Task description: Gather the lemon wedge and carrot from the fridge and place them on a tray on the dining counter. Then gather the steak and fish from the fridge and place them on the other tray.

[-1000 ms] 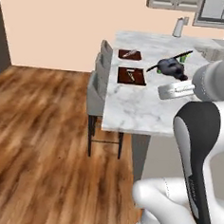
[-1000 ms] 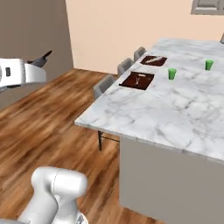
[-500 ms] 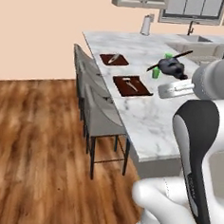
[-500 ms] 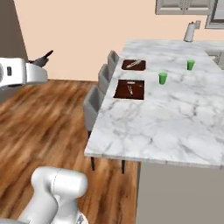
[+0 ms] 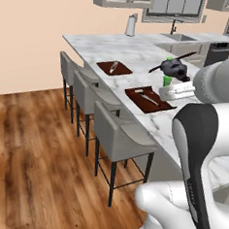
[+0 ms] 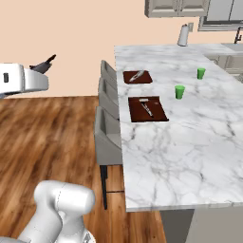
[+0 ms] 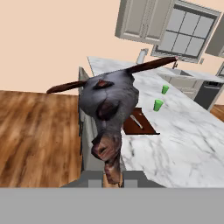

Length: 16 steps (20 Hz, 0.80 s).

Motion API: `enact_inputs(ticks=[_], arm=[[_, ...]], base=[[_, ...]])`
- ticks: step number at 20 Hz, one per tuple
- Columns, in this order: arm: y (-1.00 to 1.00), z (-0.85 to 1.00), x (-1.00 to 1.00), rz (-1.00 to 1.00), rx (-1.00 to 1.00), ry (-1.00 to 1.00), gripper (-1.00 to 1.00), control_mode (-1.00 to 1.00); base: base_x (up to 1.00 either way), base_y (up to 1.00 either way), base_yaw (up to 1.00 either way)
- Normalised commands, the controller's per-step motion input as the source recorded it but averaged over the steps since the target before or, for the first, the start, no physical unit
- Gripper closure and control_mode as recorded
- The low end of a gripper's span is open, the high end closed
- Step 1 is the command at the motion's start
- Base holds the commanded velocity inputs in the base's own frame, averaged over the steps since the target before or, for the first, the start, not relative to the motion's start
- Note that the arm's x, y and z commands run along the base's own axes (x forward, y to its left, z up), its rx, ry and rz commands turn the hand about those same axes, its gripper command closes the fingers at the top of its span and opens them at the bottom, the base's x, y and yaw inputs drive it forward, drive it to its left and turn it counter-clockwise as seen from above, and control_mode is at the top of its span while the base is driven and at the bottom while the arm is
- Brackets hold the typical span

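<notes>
My gripper [image 7: 113,174] is shut on the fish [image 7: 109,105], a dark grey lump with thin brown fins that hangs in front of the hand camera. The fish [image 5: 172,68] is held high beside the dining counter [image 5: 104,47], apart from its top. It also shows at the hand's tip [image 6: 43,65] over the wooden floor, left of the stools. Two dark brown trays lie on the marble: a near tray [image 6: 159,114] and a far tray [image 6: 147,78]. Each carries small pale items too small to name. The fridge and the steak are out of view.
Three grey bar stools [image 5: 119,136] line the counter's left side. Two green cups [image 6: 179,91] [image 6: 201,73] stand right of the trays, and a white roll [image 6: 182,34] stands at the far end. A sink [image 5: 178,36] and cabinets lie beyond. Wooden floor [image 5: 30,153] spreads to the left.
The whole picture has shifted, so the base has moved: the counter now lies closer and runs lengthwise ahead. The fish stays in the shut gripper.
</notes>
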Motion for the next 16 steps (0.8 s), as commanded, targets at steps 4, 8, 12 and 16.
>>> enact_inputs(ticks=[4, 8, 12, 16], arm=[[0.0, 0.0, 0.0, 0.0, 0.0, 0.0, 1.0, 1.0], [0.0, 0.0, 0.0, 0.0, 0.0, 0.0, 1.0, 1.0], [0.0, 0.0, 0.0, 0.0, 0.0, 0.0, 1.0, 1.0], [-0.37, -0.03, 0.32, -0.11, 0.03, 0.09, 1.0, -1.0]], base=[[0.96, 0.29, 0.17], [0.86, -0.01, 0.23], [0.19, -0.28, 0.02], [0.01, -0.25, 0.0]])
